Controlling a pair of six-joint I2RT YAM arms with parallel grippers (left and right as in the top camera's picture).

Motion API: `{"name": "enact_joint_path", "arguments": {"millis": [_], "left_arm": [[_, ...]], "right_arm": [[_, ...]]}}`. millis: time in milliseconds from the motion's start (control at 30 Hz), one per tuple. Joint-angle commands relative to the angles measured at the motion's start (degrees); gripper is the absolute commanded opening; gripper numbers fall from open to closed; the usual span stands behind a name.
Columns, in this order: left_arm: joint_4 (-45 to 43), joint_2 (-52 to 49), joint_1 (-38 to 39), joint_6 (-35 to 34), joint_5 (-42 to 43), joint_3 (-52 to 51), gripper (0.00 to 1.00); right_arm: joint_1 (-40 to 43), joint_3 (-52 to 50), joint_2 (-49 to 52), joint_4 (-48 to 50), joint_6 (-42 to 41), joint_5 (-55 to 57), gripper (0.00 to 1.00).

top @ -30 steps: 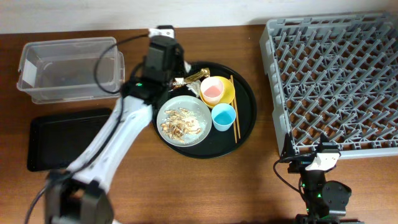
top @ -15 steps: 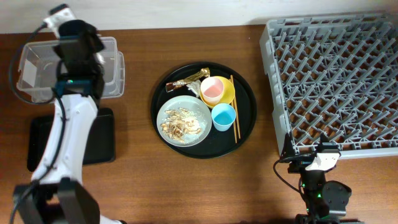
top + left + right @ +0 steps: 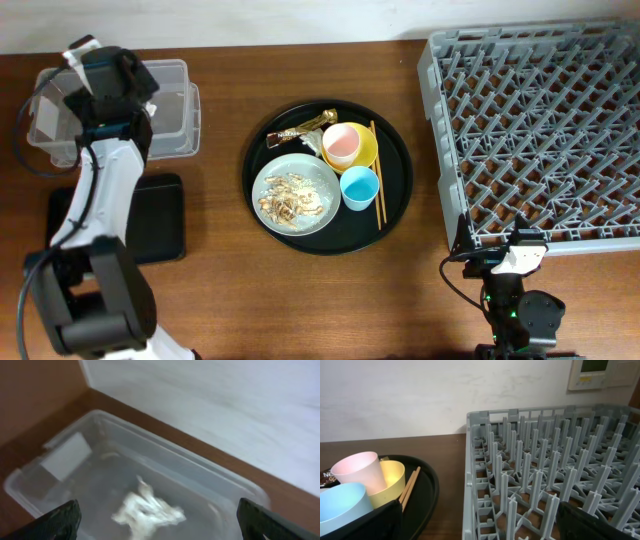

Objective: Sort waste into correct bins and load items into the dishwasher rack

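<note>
Brown wooden tabletop [image 3: 220,300], clear plastic box [image 3: 175,120] at its far left, shallow black tray [image 3: 160,225] just beside the box on the near side, round black tray [image 3: 395,200] at centre, grey dishwasher rack [image 3: 540,130] on the right

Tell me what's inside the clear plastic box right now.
One piece of crumpled white paper lies on the floor of the clear box. The wrist view shows nothing else, but the box's near end is out of frame, and overhead the left arm covers part of it.
</note>
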State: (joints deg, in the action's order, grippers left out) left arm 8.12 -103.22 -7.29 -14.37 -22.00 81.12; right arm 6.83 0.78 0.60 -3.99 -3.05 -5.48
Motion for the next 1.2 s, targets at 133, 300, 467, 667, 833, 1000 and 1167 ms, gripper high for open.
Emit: {"name": "enact_joint_path", "arguments": {"millis": [133, 300, 467, 667, 833, 1000, 1167], "left_arm": [[16.04, 13.35, 11.02, 0.26, 42.75, 0.35, 0.99], [19.52, 8.2, 22.05, 0.17, 39.89, 0.33, 0.99], [22.38, 2.6, 25.24, -13.7, 29.4, 0.33, 0.99], [21.44, -3.26, 25.03, -19.74, 28.15, 0.33, 0.99], [19.93, -7.28, 25.03, -19.74, 28.13, 0.33, 0.74], [17.49, -10.47, 25.03, -22.01, 28.17, 0.33, 0.71], [13.31, -11.91, 25.88, -22.56, 28.61, 0.33, 0.7]], "right_arm": [[0.42, -0.46, -0.39, -0.09, -0.37, 0.09, 0.99], [0.42, -0.46, -0.42, -0.09, -0.35, 0.09, 0.98], [0.42, -0.46, -0.39, -0.09, -0.35, 0.09, 0.98], [0.42, -0.46, -0.39, -0.09, -0.35, 0.09, 0.98], [0.42, -0.46, -0.39, -0.09, -0.37, 0.09, 0.98], [0.42, -0.46, -0.39, -0.09, -0.37, 0.09, 0.98], [0.42, -0.46, -0.39, -0.09, -0.35, 0.09, 0.98]]}}
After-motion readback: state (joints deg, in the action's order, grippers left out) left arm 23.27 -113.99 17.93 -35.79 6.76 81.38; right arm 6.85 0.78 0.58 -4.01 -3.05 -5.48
